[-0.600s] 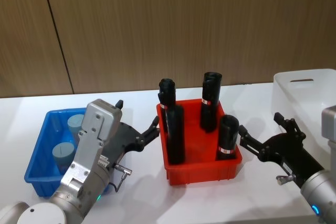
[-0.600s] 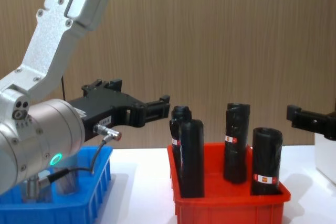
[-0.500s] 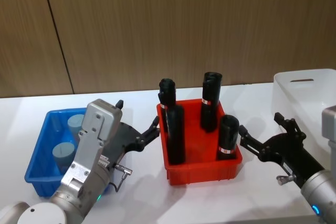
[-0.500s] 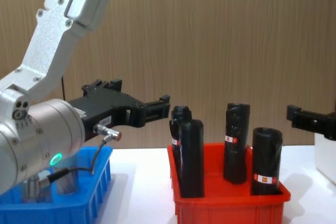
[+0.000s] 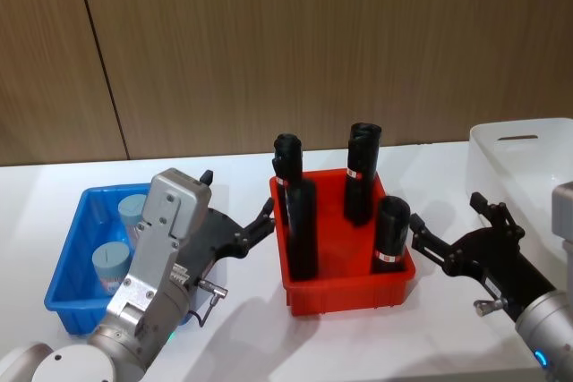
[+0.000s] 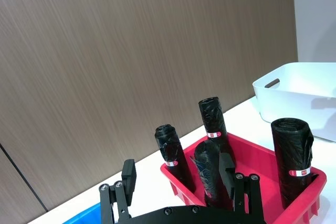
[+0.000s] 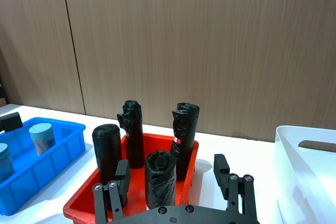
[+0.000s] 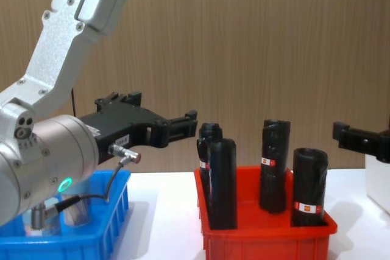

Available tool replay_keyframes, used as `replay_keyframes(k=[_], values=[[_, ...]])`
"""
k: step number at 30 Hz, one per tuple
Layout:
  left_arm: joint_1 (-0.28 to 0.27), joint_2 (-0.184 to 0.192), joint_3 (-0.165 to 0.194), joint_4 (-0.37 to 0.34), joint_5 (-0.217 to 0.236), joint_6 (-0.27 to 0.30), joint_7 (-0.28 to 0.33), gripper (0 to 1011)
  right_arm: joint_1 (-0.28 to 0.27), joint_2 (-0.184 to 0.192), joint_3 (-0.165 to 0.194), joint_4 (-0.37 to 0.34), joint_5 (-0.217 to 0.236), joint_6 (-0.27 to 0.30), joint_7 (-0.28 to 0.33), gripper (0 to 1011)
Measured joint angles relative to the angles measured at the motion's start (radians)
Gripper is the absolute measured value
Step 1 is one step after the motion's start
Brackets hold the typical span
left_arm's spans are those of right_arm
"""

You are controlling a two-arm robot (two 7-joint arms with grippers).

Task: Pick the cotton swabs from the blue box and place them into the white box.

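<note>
Stage: approach, ahead of the first grasp. Two cotton swabs (image 5: 111, 261) — small clear plastic cylinders with pale blue-grey round lids — stand upright inside the shallow, ribbed, bright blue box (image 5: 63, 267) at the table's left end. The left gripper (image 5: 235, 196) hovers just beside the blue box, between it and the red rectangular plastic bin (image 5: 349, 291) of tall black rolls (image 5: 300, 230), fingers spread wide and empty. The right gripper (image 5: 452, 221) hangs beside the red bin's far side, likewise wide and empty, near the plain thin-rimmed plastic white box (image 5: 506, 163). Next move, as judged: swing the left gripper back over the nearer cylinder, descend with fingers straddling its lid, then close — keeping clear of the box wall
</note>
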Motion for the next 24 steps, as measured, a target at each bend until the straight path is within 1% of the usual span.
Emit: replay_keyframes(k=[15, 23, 24], values=[[0.001, 0.004, -0.004, 0.002, -0.003, 0.002, -0.003, 1000, 0.0, 0.0, 0.0, 0.0, 0.0, 0.0, 0.0, 1002], [0.004, 0.016, -0.021, 0.009, -0.035, 0.008, -0.008, 1000, 0.0, 0.0, 0.0, 0.0, 0.0, 0.0, 0.0, 1002], [0.005, 0.018, -0.025, 0.011, -0.045, 0.01, -0.007, 1000, 0.0, 0.0, 0.0, 0.0, 0.0, 0.0, 0.0, 1002]])
